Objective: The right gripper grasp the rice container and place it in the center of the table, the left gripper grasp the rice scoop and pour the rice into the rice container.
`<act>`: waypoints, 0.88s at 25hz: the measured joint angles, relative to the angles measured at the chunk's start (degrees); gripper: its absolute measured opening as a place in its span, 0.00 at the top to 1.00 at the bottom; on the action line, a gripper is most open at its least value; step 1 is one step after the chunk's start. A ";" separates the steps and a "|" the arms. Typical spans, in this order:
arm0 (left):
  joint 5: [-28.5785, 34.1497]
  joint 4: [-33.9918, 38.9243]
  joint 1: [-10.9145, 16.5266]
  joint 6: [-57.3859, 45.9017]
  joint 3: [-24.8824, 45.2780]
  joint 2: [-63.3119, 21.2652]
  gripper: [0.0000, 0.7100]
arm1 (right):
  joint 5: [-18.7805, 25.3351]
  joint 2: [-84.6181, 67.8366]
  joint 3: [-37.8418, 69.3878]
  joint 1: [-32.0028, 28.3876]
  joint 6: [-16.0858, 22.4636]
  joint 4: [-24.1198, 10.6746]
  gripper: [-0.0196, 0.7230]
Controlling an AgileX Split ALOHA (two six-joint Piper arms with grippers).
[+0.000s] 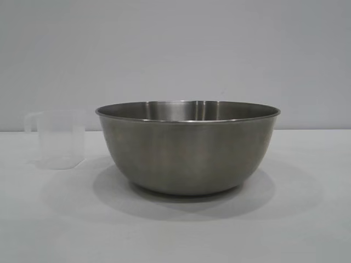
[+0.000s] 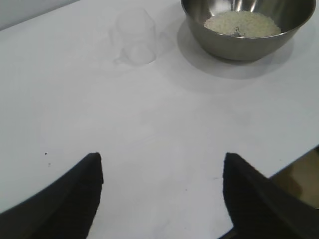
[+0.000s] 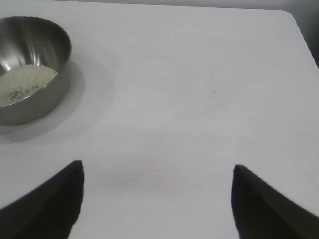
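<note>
Plain white smooth desk (image 1: 307, 219) under a grey wall. Large round brushed-steel bowl (image 1: 187, 148) mid-desk, white rice (image 2: 242, 23) already inside; small frosted plastic measuring cup (image 1: 60, 139) upright beside it, apparently emptied. Left end effector (image 2: 162, 172) and right end effector (image 3: 157, 179) spread wide, holding nothing. Seemingly complete.

The rice container (image 1: 189, 148) was a brushed stainless-steel bowl with a dull satin sheen outside, a shinier, more reflective inside wall and a thin rolled rim. The rice (image 2: 242, 24) inside it looked like a matt, grainy, off-white mass. The rice scoop (image 1: 57, 139) was frosted, translucent plastic, smooth and faintly cloudy. The table (image 1: 49, 230) had a plain white, smooth, matt top. Both grippers' fingers (image 2: 65, 199) (image 3: 45, 204) looked like matt black plastic.
</note>
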 joint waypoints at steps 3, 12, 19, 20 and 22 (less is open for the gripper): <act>-0.33 -0.08 0.00 0.04 0.11 0.00 0.32 | 0.00 0.00 0.00 0.00 0.00 0.00 0.28; -0.55 -0.08 0.00 0.17 0.11 0.00 0.32 | 0.00 0.00 0.00 0.00 0.00 0.00 0.28; -0.55 -0.08 0.00 0.29 0.11 0.00 0.32 | 0.00 0.00 0.00 0.00 0.00 0.00 0.28; -0.55 -0.08 0.47 0.34 0.11 0.00 0.32 | 0.00 0.00 0.00 0.00 0.00 0.00 0.28; -0.55 -0.08 2.61 0.34 0.11 0.00 0.32 | 0.00 0.00 0.00 0.00 0.00 0.00 0.28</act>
